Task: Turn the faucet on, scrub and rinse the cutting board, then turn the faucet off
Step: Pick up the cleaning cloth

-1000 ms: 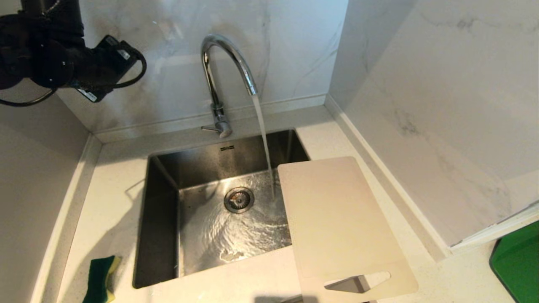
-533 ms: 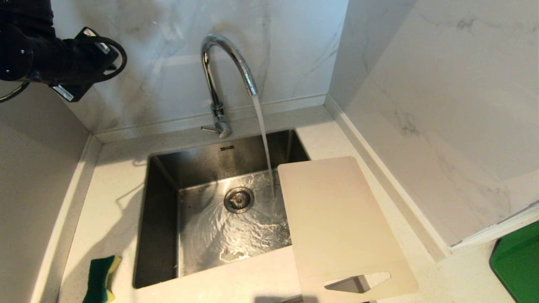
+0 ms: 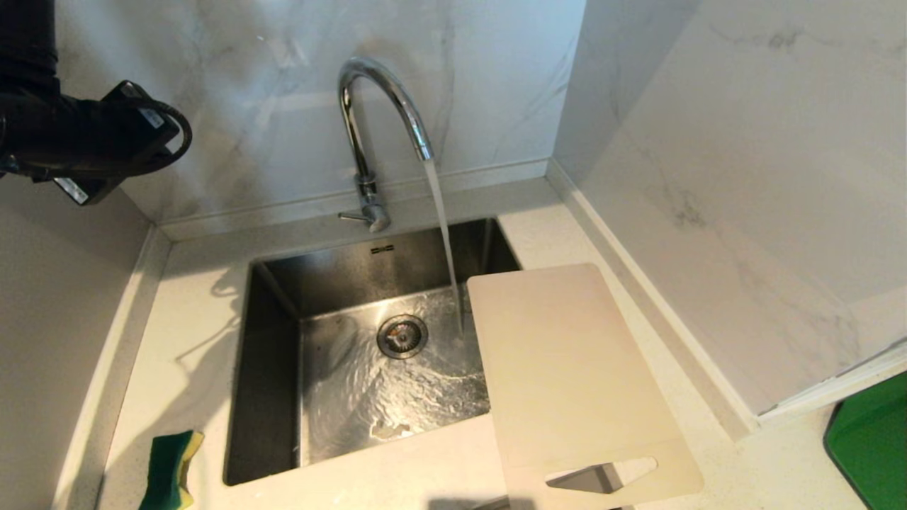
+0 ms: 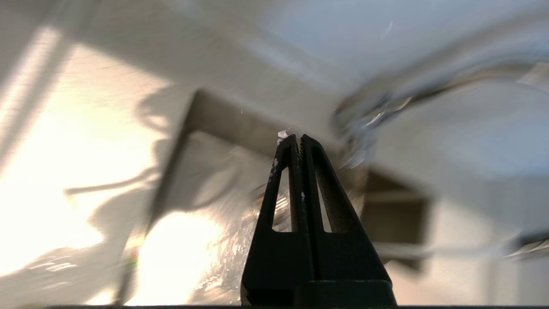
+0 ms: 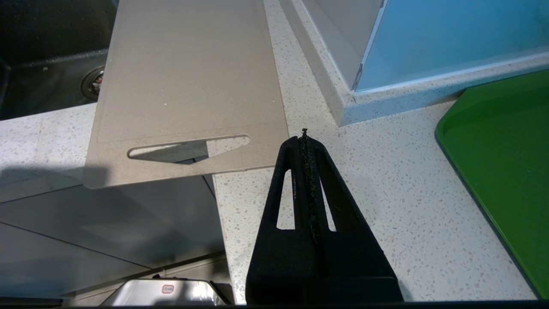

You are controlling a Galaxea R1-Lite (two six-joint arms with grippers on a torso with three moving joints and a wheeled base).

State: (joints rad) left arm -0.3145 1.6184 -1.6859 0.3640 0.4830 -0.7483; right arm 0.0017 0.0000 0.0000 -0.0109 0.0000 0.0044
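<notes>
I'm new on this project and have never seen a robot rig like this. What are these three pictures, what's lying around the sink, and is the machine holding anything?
It is a two-armed robot at a kitchen sink. The wide picture comes from its head camera. The other two come from cameras on its wrists, looking along the black fingers.

The faucet is running into the basin. A cutting board lies on the counter, reaching over the sink's right edge. A green and yellow sponge lies at front left, and a green tray at far right.

The left gripper is up near the left wall, shut and empty. The right gripper hangs over the counter beside the board, also shut and empty.
</notes>
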